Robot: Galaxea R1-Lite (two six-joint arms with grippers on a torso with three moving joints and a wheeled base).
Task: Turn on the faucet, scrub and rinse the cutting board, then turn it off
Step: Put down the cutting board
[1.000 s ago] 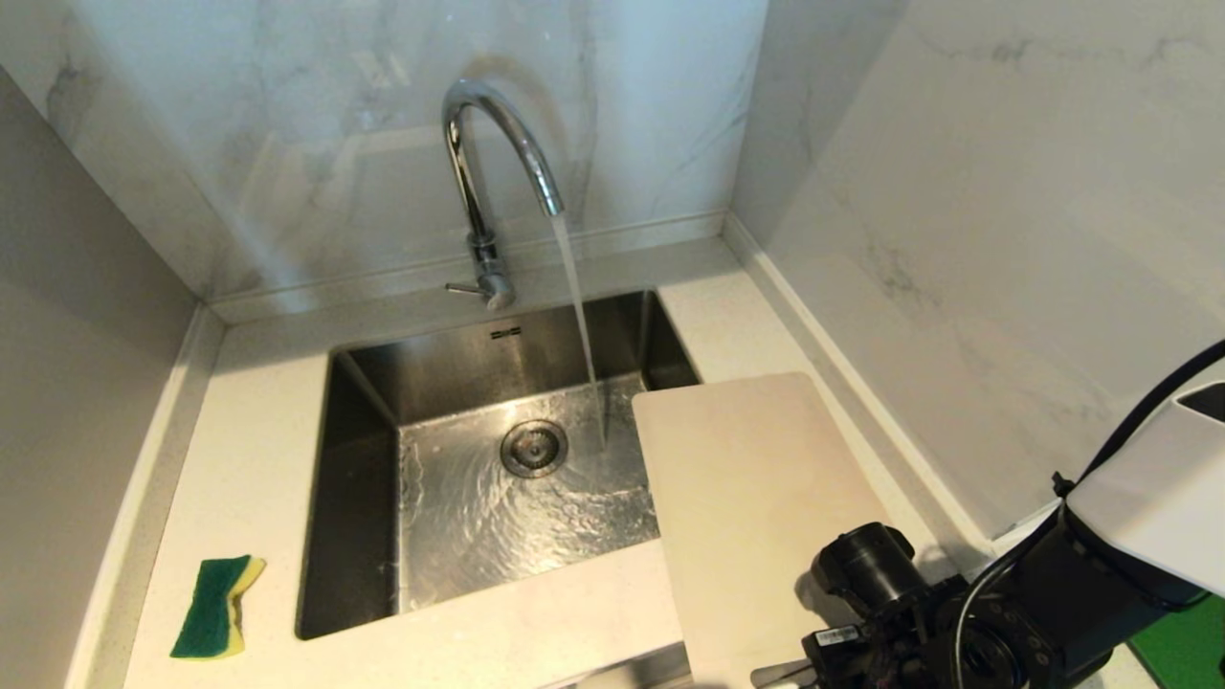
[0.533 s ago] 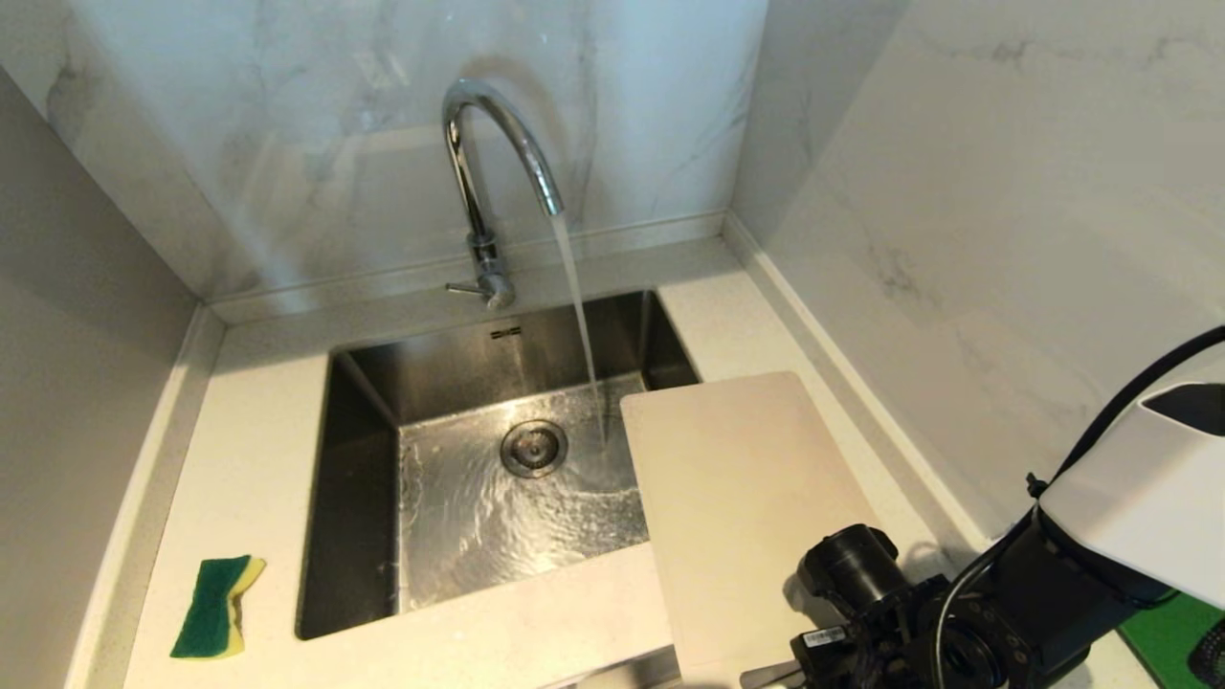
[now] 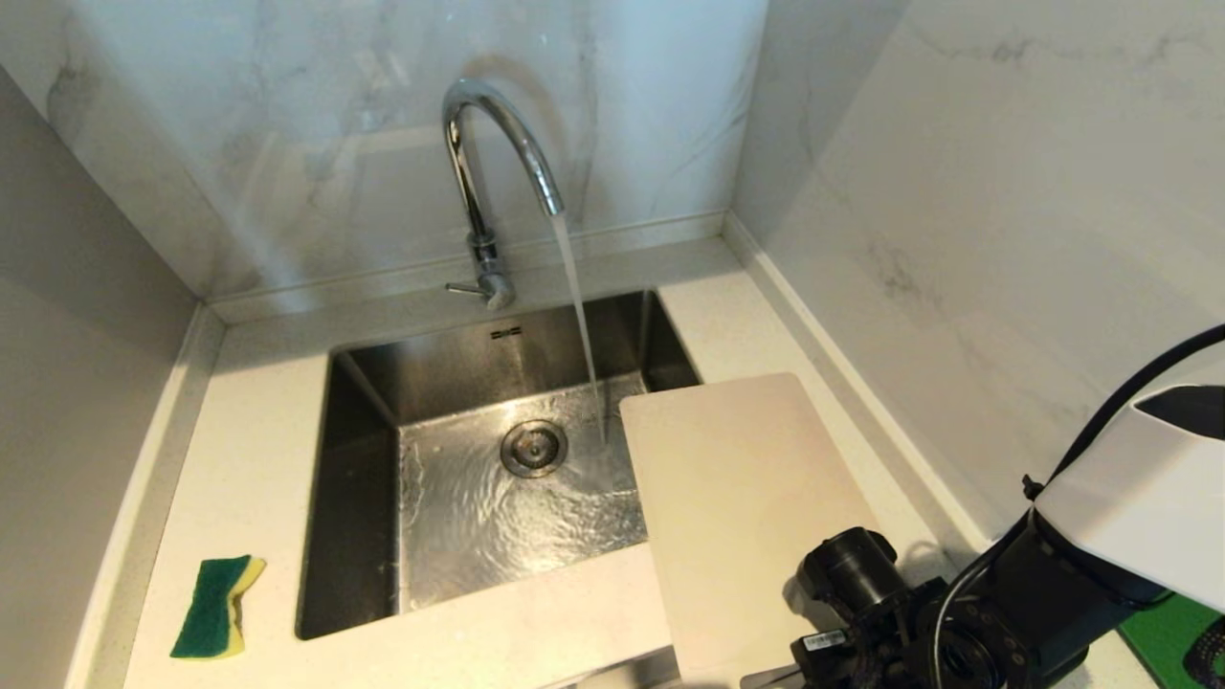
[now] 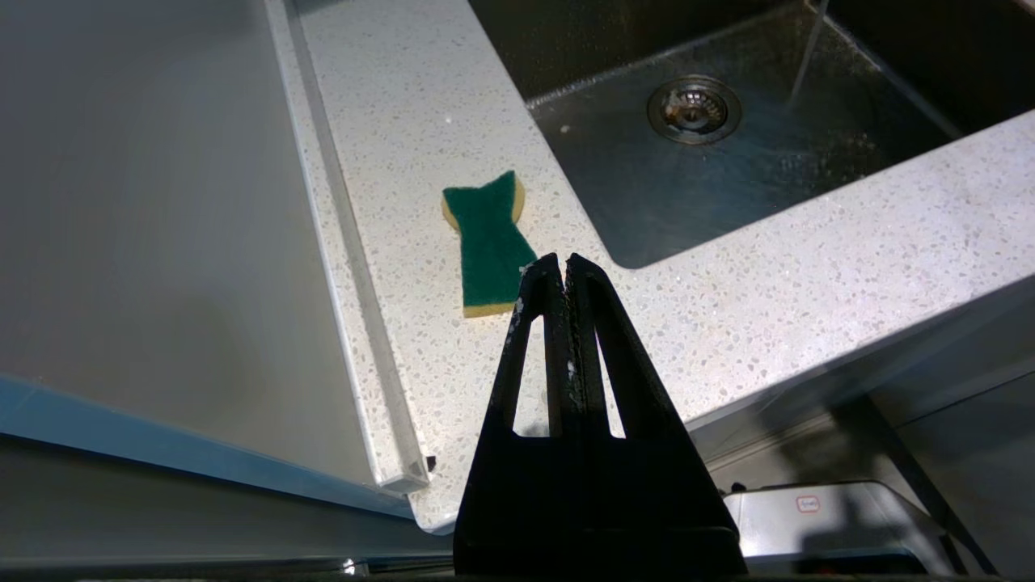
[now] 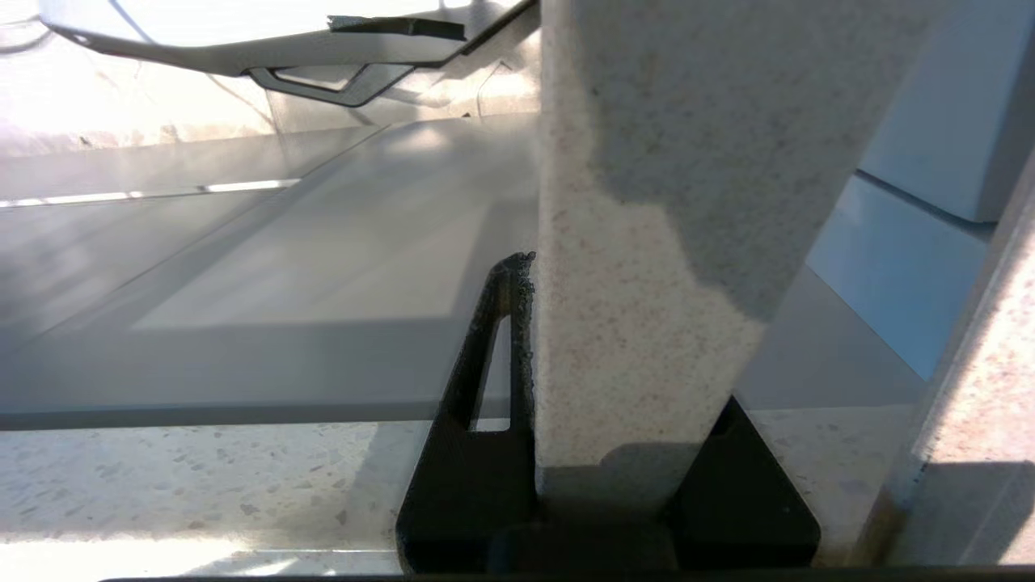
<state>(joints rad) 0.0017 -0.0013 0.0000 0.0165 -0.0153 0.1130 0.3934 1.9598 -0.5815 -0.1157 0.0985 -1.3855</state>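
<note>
One sink, one faucet, one cutting board, one sponge. The sink holds only a rippling sheet of water, fed by the stream falling just beside its drain. The board lies flat with its far left corner jutting over the sink's right edge. The right gripper clamps the board's near end between its jaws. The left gripper (jaws pressed together, empty) hangs above the counter near the sponge, left of the sink.
</note>
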